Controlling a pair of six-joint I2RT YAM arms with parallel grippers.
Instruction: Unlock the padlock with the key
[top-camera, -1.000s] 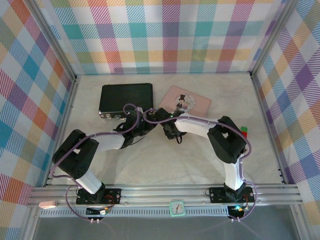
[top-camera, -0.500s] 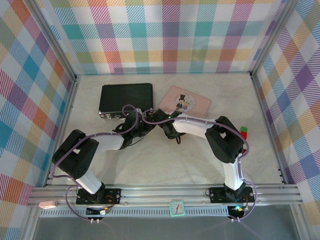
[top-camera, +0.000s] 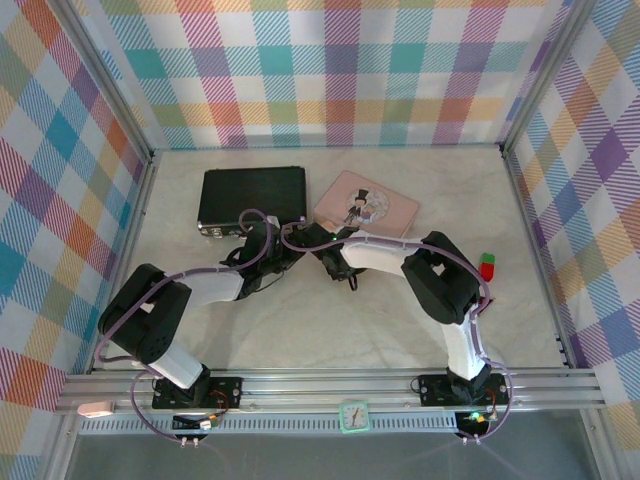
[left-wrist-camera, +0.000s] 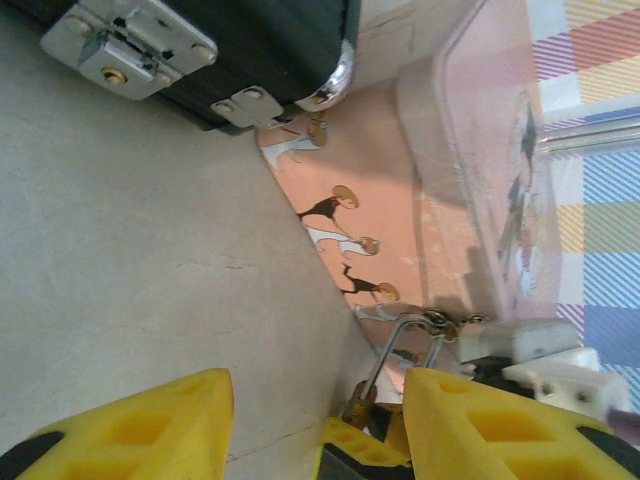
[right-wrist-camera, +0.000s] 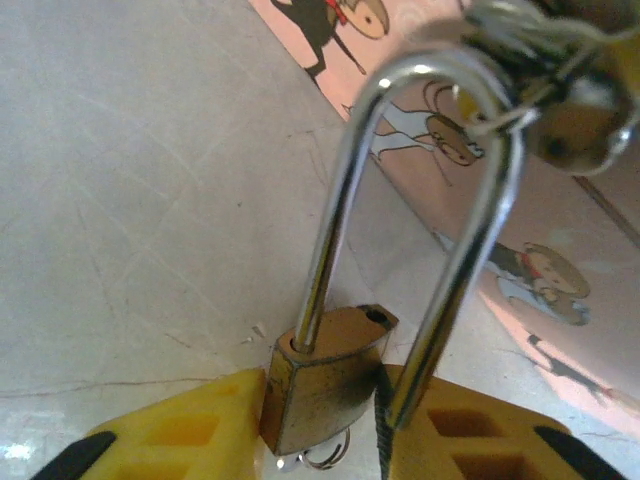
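At mid-table, just in front of the black case (top-camera: 252, 195) and the pink tin (top-camera: 365, 205), both arms meet at the padlock (right-wrist-camera: 318, 378). It sits just beside the tin's near edge. Its brass body is pinched between the yellow fingers (right-wrist-camera: 170, 440) of the right gripper (right-wrist-camera: 325, 405), and its shackle (right-wrist-camera: 338, 210) points away from that gripper. One shackle leg enters the body. The other runs down beside it, and the hole on top of the body shows bare. The left gripper (left-wrist-camera: 315, 390) faces the lock with its jaws well apart and grips nothing. The key cannot be picked out for certain: a small wire ring (right-wrist-camera: 322, 460) under the body may belong to it, with the key seated in the keyhole.

I judge the step in hand to be freeing the shackle. To do it well, the right grip should bear on the flat brass faces, firm enough that the body cannot twist. The left fingers should take the shackle near its crown and draw it straight along the legs. A sideways tug would likely drag the tin, which lies close. Any turn of the key should be small and slow, with the body braced against it.
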